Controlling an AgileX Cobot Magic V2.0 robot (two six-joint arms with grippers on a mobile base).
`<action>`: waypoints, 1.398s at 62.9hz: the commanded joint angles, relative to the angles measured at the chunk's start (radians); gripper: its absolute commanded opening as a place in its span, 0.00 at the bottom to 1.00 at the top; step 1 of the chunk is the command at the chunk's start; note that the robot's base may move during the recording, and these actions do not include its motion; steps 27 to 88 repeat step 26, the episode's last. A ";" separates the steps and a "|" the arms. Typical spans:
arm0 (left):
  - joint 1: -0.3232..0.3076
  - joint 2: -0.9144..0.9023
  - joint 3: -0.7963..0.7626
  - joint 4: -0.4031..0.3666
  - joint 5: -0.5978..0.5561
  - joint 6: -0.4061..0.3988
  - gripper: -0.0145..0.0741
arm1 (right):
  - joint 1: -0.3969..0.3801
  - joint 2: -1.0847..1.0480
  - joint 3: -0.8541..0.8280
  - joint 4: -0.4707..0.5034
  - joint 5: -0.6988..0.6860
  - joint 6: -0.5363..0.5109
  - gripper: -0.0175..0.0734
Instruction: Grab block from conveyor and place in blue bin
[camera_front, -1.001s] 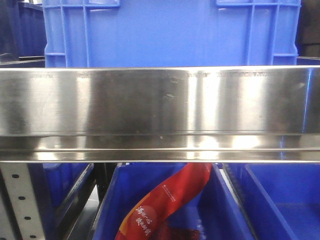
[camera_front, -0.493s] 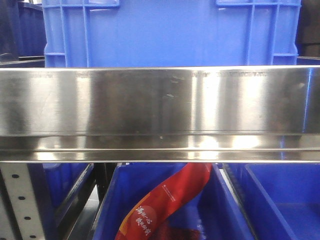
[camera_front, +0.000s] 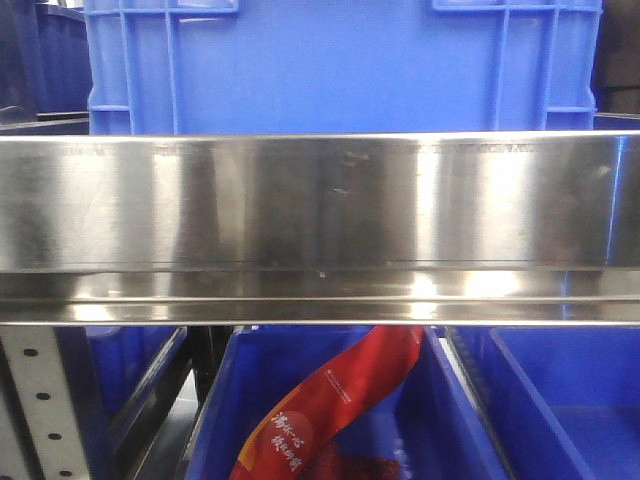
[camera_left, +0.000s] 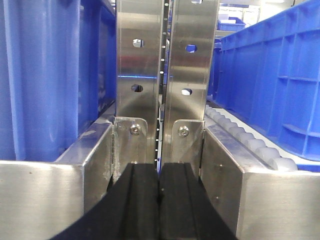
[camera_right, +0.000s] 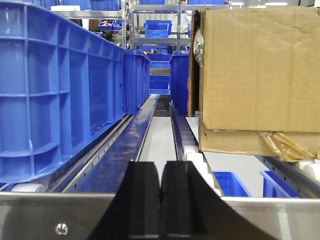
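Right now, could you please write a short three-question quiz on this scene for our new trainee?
1. True or false: the left gripper holds a block.
2. What sits on the rollers to the right in the right wrist view? A) cardboard box B) metal drum C) green bag
3. Fill in: the front view shows a red package lying in a ____ bin.

Key: 1 false, it is shut with nothing between its pads. 2 A, the cardboard box. 3 blue.

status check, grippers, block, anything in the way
Left gripper jaws shut, empty. Right gripper jaws shut, empty. No block or belt in view. Steel rail fills front view; cardboard box on rollers ahead right.
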 joint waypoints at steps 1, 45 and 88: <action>0.002 -0.006 -0.001 0.000 -0.020 -0.008 0.04 | -0.004 -0.003 0.002 0.003 -0.017 0.001 0.01; 0.002 -0.006 -0.001 0.000 -0.020 -0.008 0.04 | -0.004 -0.003 0.002 0.003 -0.017 0.001 0.01; 0.002 -0.006 -0.001 0.000 -0.020 -0.008 0.04 | -0.004 -0.003 0.002 0.003 -0.017 0.001 0.01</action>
